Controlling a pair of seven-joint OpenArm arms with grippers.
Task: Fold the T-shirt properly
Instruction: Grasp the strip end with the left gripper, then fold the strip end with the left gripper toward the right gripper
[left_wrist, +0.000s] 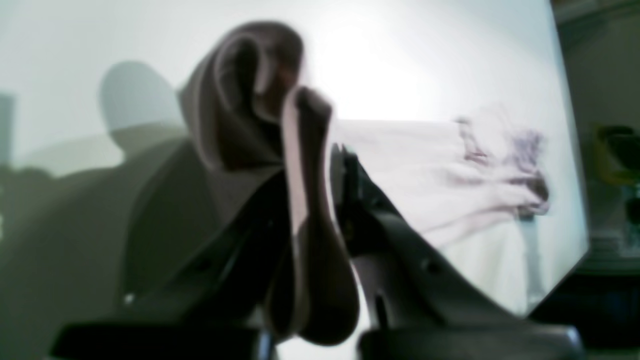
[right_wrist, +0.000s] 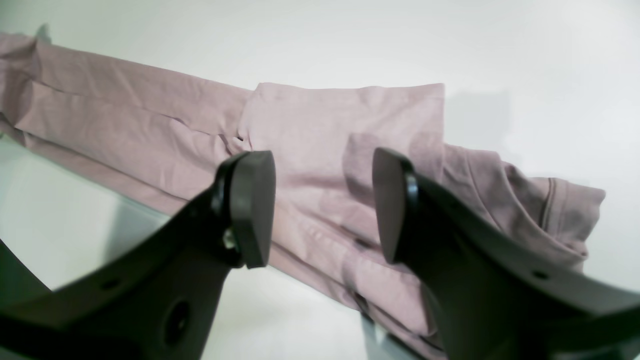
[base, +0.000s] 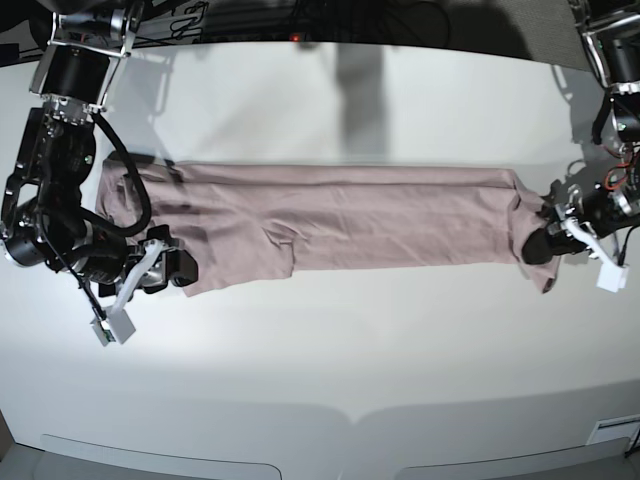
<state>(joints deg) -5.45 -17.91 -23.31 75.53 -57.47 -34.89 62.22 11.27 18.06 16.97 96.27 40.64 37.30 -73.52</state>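
Base view showed the dusty pink, soft thin cotton T-shirt lying as a long, narrow folded band across the white table, stretched between the two arms. At that view's right end, the left gripper was clamped tight on the shirt's end, with a bunch of cloth gathered around its dark jaws and a small flap hanging just below them. The left wrist view, though blurred, confirmed it: a fold of pink fabric ran up between the closed fingers and curled over above them, while the rest of the shirt trailed away to the right of the pincer over the white surface.

At the base view's left end, the right gripper sat at the shirt's lower corner. In the right wrist view its two black pads stood well apart, nothing between them, with the folded sleeve area and collar lying just beyond the fingertips on the table.
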